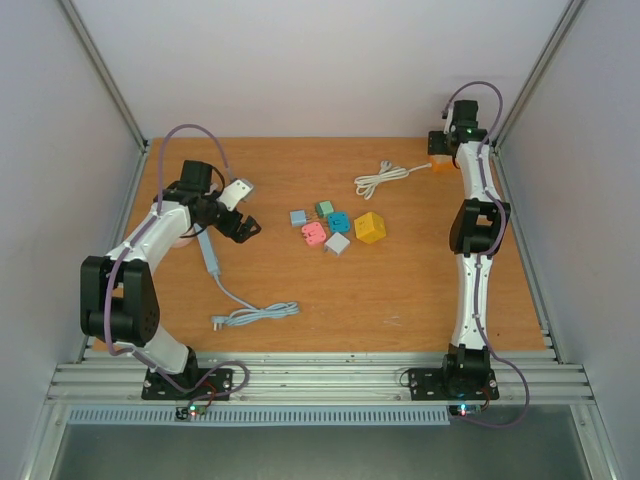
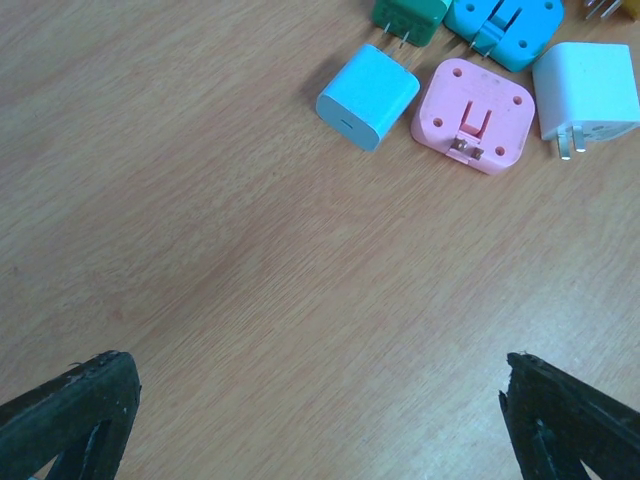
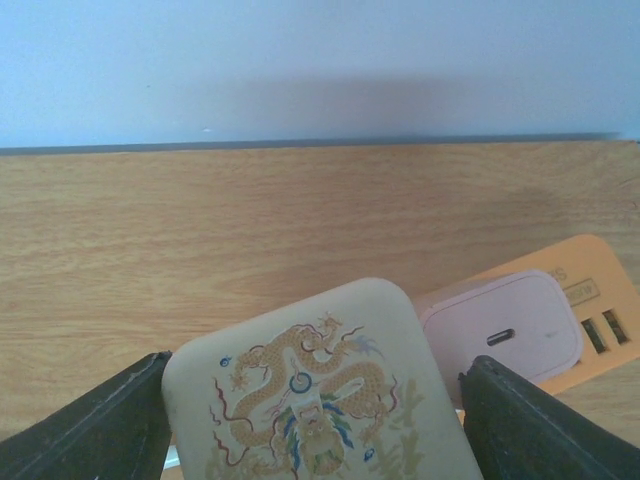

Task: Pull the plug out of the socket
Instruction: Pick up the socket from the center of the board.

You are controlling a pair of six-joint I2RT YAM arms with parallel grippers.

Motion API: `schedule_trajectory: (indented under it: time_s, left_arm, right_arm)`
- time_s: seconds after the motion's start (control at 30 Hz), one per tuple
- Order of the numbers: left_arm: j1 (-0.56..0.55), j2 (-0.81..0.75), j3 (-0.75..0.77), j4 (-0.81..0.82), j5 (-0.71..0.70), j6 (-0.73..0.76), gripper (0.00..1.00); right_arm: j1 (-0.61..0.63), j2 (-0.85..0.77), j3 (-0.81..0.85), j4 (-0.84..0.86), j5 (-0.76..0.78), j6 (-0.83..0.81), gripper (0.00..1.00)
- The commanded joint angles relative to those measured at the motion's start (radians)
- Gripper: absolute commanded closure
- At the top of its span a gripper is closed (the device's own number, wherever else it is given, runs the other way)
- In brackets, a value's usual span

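Note:
An orange socket strip (image 1: 441, 166) lies at the far right back of the table, and it also shows in the right wrist view (image 3: 592, 322). A pale pink plug (image 3: 500, 335) sits in it. A beige plug with a dragon print (image 3: 320, 390) stands next to the pink one, between the fingers of my right gripper (image 3: 315, 425), which touch both its sides. Whether its prongs are in the socket is hidden. In the top view my right gripper (image 1: 440, 150) is over the socket. My left gripper (image 1: 243, 226) is open and empty over bare wood (image 2: 312, 380).
Several loose plugs lie mid-table: a light blue one (image 2: 368, 96), a pink one (image 2: 474, 116), a white one (image 2: 590, 92) and a yellow cube (image 1: 370, 227). A white cable coil (image 1: 376, 181) leads to the socket. A grey power strip with its cord (image 1: 212, 257) lies at the left.

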Motion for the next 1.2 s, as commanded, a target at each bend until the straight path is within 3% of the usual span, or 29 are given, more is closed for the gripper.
schedule_trajectory:
  time_s: [0.0, 0.27, 0.43, 0.9, 1.17]
  left_arm:
    - [-0.006, 0.005, 0.009, 0.038, 0.023, -0.005, 0.01]
    - [-0.008, 0.009, 0.012, 0.029, 0.032, -0.006, 0.0]
    - [-0.008, 0.001, 0.013, 0.021, 0.048, -0.011, 0.01]
    - [-0.038, -0.061, -0.029, 0.093, 0.101, -0.037, 0.01]
    - [-0.145, -0.071, -0.014, 0.143, 0.059, -0.025, 0.01]
  right_arm:
    - [0.001, 0.033, 0.032, 0.003, 0.015, -0.02, 0.24]
    - [0.001, -0.019, 0.004, -0.035, -0.003, 0.003, 0.46]
    - [0.001, -0.127, -0.135, -0.031, -0.016, 0.023, 0.55]
    - [0.001, -0.613, -0.77, 0.098, -0.007, 0.183, 0.58]
    - [0.001, -0.826, -0.967, 0.074, -0.078, 0.325, 0.59]
